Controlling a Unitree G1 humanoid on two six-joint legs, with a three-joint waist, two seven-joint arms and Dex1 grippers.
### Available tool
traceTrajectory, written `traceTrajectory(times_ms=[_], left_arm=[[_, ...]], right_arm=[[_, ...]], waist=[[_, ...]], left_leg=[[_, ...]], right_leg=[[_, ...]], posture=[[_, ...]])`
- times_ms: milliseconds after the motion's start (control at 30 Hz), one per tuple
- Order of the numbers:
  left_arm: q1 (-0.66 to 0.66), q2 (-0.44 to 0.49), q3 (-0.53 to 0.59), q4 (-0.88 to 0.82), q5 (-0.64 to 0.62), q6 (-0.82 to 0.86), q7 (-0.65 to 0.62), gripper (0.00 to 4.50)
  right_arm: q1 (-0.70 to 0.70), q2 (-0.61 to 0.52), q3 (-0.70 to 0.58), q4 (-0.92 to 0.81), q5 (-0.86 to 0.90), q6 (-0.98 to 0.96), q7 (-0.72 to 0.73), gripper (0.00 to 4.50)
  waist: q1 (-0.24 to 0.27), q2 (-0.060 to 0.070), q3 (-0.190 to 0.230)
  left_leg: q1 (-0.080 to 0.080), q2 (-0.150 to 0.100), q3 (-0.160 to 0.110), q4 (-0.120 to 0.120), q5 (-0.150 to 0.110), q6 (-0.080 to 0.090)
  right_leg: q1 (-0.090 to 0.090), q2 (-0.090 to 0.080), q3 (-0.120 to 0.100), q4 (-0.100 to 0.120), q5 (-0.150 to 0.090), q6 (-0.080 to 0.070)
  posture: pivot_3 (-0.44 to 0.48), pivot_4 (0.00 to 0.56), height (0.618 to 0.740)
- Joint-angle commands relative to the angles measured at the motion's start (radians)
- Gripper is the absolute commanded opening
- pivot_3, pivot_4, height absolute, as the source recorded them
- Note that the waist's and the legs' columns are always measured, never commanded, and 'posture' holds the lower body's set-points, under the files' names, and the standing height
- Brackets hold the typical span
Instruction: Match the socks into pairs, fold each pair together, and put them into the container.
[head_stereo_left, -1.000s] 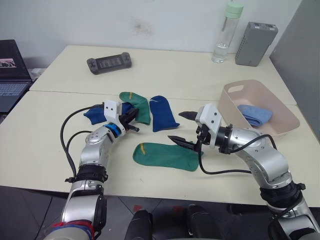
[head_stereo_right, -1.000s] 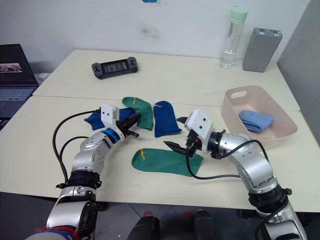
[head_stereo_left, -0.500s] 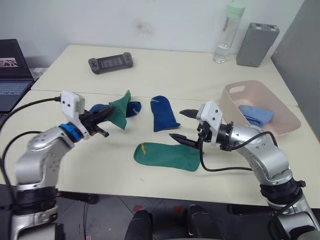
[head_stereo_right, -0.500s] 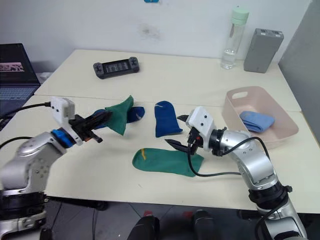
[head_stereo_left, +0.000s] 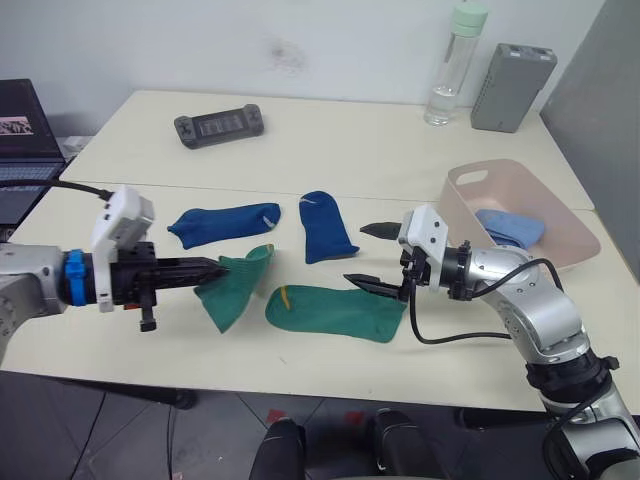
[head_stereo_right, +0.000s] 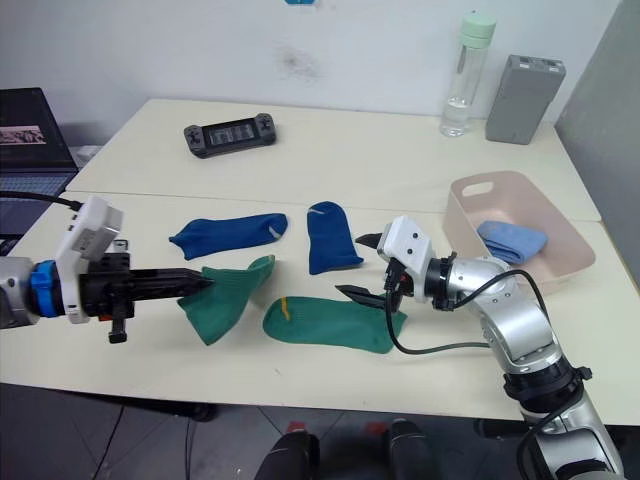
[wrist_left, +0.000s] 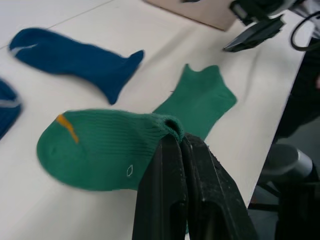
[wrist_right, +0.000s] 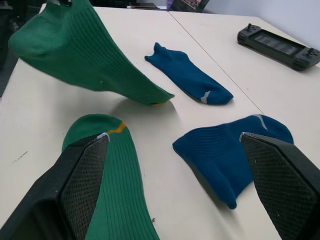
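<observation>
Arms over the table, one pinching, one spread

The left arm is reaching in from the left with its forearm level, and the left gripper (head_stereo_left: 205, 267) is pinching a green sock (head_stereo_left: 232, 290) between closed fingers (wrist_left: 170, 165). The right arm is bending inward at the elbow, its right gripper (head_stereo_left: 370, 256) holding both fingers wide apart

The two eye views look forward and down from head height over the table (head_stereo_left: 330, 140), covering the same scene from slightly offset positions. The left wrist view sits close behind the left gripper (wrist_left: 181, 142) and faces along its fingers toward the green sock (wrist_left: 105, 150) — the right wrist view sits low, looking between the right gripper's fingers (wrist_right: 82, 175). Both wrist views share the green and dark blue socks (wrist_right: 190, 80) seen from above.
</observation>
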Motion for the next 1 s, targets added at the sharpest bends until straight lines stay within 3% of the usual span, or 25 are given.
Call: traceTrajectory(times_ms=[33,367,500,600,800,1000], left_arm=[[-0.073,-0.078,-0.133,-0.018,0.059,-0.053,0.033,0.02],[-0.219,-0.417,-0.367,0.080,0.206,-0.123,0.196,0.02],[-0.219,-0.470,-0.418,0.106,0.245,-0.146,0.192,0.02],[-0.212,-0.499,-0.425,0.123,0.266,-0.188,0.189,0.64],[-0.201,-0.502,-0.260,0.119,0.183,-0.146,0.239,2.64],[-0.120,-0.438,-0.122,0.256,0.308,-0.298,0.329,4.48]], right_arm=[[-0.006,-0.025,-0.042,-0.004,0.003,-0.038,0.011,4.50],[0.054,-0.142,-0.112,-0.029,0.016,-0.033,0.036,4.50],[0.085,-0.154,-0.111,-0.062,0.021,-0.014,0.034,4.50],[0.100,-0.148,-0.104,-0.081,0.021,-0.001,0.025,4.50],[0.112,-0.122,-0.099,-0.100,0.033,0.041,-0.002,4.50],[0.139,-0.086,-0.042,-0.150,0.036,0.112,-0.037,4.50]], waist=[[0.002,0.000,0.000],[0.000,-0.001,0.000],[-0.006,-0.001,0.000],[-0.005,-0.001,0.000],[-0.006,-0.001,0.000],[-0.006,-0.001,0.000]], left_leg=[[0.000,0.000,0.000,0.001,0.000,0.000],[0.000,0.000,0.001,0.001,0.000,0.000],[0.000,0.000,0.001,0.001,0.000,0.000],[0.000,0.000,0.000,0.001,0.000,0.000],[0.000,0.000,0.000,0.002,0.000,0.000],[0.000,0.000,0.000,0.001,0.000,0.000]], right_leg=[[0.000,0.000,0.000,0.000,0.000,0.000],[0.000,0.000,0.001,0.000,0.001,0.001],[0.000,0.001,0.002,0.001,0.001,0.001],[0.000,0.001,0.002,0.001,0.001,0.001],[0.000,0.001,0.002,0.001,0.001,0.001],[0.000,0.001,0.002,0.001,0.001,0.001]], posture=[[0.000,0.150,0.740],[0.000,0.150,0.740],[0.000,0.150,0.740],[0.000,0.150,0.740],[0.000,0.150,0.740],[0.000,0.150,0.740]])
